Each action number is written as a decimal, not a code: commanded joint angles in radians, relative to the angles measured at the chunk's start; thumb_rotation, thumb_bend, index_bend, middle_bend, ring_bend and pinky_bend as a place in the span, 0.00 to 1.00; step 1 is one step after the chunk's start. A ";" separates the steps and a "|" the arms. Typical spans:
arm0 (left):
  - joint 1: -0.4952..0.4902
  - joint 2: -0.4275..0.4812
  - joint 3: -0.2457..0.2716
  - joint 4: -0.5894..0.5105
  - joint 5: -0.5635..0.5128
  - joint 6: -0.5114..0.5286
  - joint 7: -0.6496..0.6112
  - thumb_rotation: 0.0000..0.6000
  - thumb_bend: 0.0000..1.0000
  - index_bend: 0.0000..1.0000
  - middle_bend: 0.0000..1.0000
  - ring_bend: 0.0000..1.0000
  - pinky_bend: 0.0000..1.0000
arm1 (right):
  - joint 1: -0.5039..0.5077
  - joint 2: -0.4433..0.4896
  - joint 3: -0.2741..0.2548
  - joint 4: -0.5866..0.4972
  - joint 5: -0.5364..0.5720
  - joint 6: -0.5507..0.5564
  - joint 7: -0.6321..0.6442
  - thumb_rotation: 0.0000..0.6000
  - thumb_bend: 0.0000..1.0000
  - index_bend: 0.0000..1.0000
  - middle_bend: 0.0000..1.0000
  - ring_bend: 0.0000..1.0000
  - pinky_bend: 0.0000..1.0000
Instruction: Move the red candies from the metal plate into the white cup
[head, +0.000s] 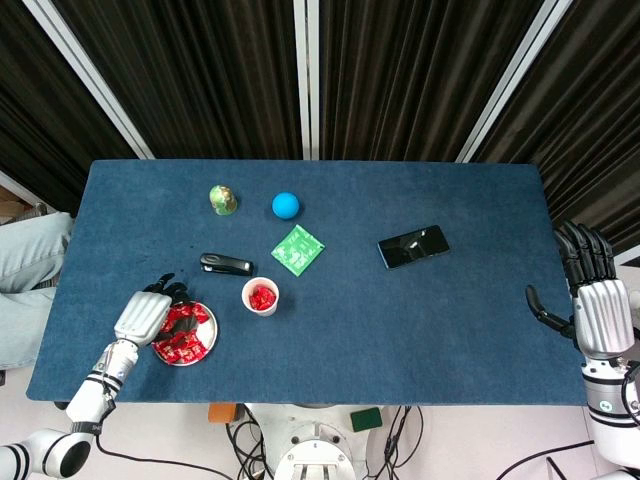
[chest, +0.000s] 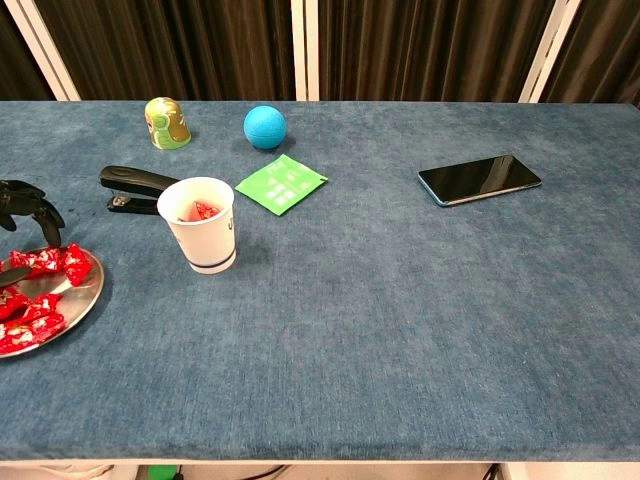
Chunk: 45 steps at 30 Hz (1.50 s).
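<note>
Lower left of the head view: the left hand (head: 142, 316) is poised over the plate (head: 203, 345), fingers (chest: 30, 205) spread and curled down above the candies (head: 187, 335); whether one is pinched cannot be told. The candies are heaped on the plate, and a few are seen inside the cup (head: 261, 296), which stands just right of the plate. At the far right edge the right hand (head: 598, 310) is held upright beside the table (head: 440, 320), fingers apart, nothing in it. Above the cup a stapler (head: 225, 264) is laid flat. Further up, a green packet (head: 298, 249), a blue ball (head: 286, 205) and a green figure (head: 223, 199) are seen; a phone (head: 413, 245) lies right of centre.
</note>
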 joint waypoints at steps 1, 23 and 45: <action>0.002 -0.006 -0.007 0.006 -0.003 0.003 0.003 1.00 0.35 0.39 0.24 0.07 0.27 | 0.000 0.000 0.000 0.000 0.000 0.000 -0.001 1.00 0.37 0.00 0.00 0.00 0.00; 0.007 -0.001 -0.016 0.017 -0.024 -0.032 0.021 1.00 0.35 0.42 0.23 0.07 0.27 | 0.003 -0.005 -0.002 0.003 0.004 -0.011 -0.008 1.00 0.37 0.00 0.00 0.00 0.00; -0.017 -0.015 -0.020 0.026 -0.018 -0.060 0.106 1.00 0.35 0.44 0.23 0.07 0.27 | 0.003 -0.009 -0.002 0.016 0.014 -0.017 -0.001 1.00 0.37 0.00 0.00 0.00 0.00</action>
